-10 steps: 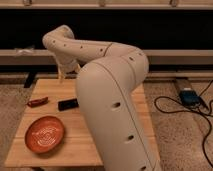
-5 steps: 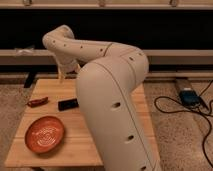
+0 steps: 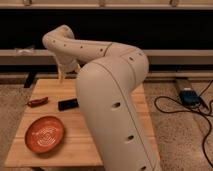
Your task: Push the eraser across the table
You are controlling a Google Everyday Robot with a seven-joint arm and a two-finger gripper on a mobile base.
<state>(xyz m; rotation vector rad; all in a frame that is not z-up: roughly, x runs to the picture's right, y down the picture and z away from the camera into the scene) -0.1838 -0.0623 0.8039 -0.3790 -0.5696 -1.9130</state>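
The black eraser [image 3: 67,104] lies flat on the light-wood table [image 3: 52,90], left of centre, right beside my big white arm [image 3: 112,100]. The arm bends up and over to the far left of the table. My gripper [image 3: 61,75] hangs down from the wrist above the table's far edge, behind the eraser and clear of it. It holds nothing that I can see. The arm hides the middle and right of the tabletop.
A reddish-brown elongated item [image 3: 37,102] lies left of the eraser. An orange plate [image 3: 46,135] sits at the front left. A dark wall and ledge run behind the table. A blue device [image 3: 189,96] with black cables lies on the floor at right.
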